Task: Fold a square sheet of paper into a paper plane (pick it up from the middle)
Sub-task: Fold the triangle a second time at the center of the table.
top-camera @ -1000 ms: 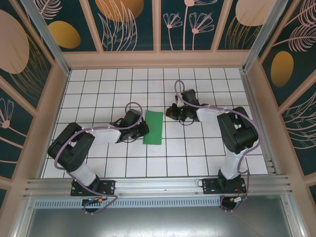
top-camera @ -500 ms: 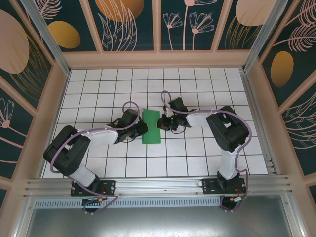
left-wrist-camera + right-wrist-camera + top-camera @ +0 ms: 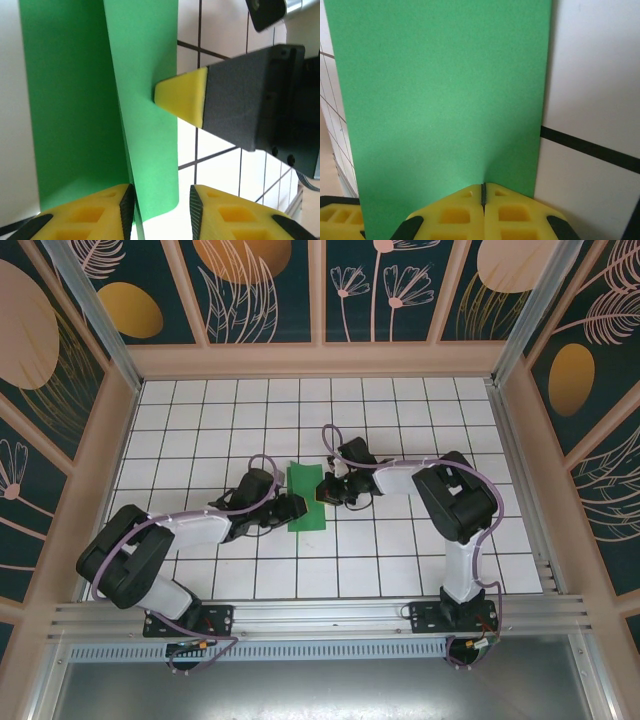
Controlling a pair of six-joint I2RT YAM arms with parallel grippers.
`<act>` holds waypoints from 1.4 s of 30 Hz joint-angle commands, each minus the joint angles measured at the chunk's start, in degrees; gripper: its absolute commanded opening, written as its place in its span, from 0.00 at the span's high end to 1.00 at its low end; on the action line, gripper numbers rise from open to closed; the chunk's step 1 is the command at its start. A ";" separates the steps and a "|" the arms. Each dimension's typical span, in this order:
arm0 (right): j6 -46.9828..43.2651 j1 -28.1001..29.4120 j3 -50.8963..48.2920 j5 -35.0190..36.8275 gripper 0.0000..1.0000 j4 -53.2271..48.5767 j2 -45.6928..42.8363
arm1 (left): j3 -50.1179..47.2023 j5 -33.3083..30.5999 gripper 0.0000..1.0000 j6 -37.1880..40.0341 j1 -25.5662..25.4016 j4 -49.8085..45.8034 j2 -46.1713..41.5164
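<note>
Thin matte green paper sheet (image 3: 306, 496), folded to a long narrow rectangle, lies flat approx. mid-table. The table (image 3: 420, 410) is white tile w/ black grid lines. The sheet's long sides run from the near edge toward the far edge.

Left wrist view: sheet (image 3: 75, 100) is in 2 layers. The upper flap has a straight, crisp edge and sits slightly raised over the lower layer. Surface is smooth and plain.

Left end effector (image 3: 291, 508) sits at the sheet's left long side, toward its near end. Its 2 yellow wedge-shaped plastic fingers (image 3: 85, 217), w/ moulded pockets, stand partly apart w/ a clear gap. The flap's corner runs into that gap, but neither finger presses on it, so nothing is gripped.

Right end effector (image 3: 323, 488) is at the right long side, approx. mid-length. Its fingers are fully closed, w/ only a thin dark seam between the tips (image 3: 483, 192). The pointed yellow tip bears on the flap by its edge, w/ a faint dimple in the paper there. Nothing is clamped between the fingers.
</note>
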 commanded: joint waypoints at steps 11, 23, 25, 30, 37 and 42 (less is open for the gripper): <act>-0.93 0.41 0.97 2.16 0.97 -3.76 2.21 | -2.13 5.90 0.64 -1.86 0.19 6.80 -1.87; -0.71 0.11 0.57 0.99 0.97 -3.34 1.43 | 0.98 6.21 0.63 -3.30 0.17 12.61 2.68; -0.39 -0.38 0.45 0.03 0.96 -2.60 0.82 | 1.16 6.05 0.62 -3.42 0.20 12.89 3.65; 1.38 -2.77 -1.85 -3.53 0.93 2.11 -3.35 | 1.17 5.68 0.60 -3.86 0.19 13.72 5.49; 2.00 -5.87 -7.61 -5.64 0.81 6.71 -10.72 | 0.99 4.38 0.63 -4.11 0.20 13.32 6.03; 3.08 -6.02 -13.14 -7.25 0.72 10.80 -14.57 | 1.16 3.11 0.71 -4.51 0.15 12.59 6.36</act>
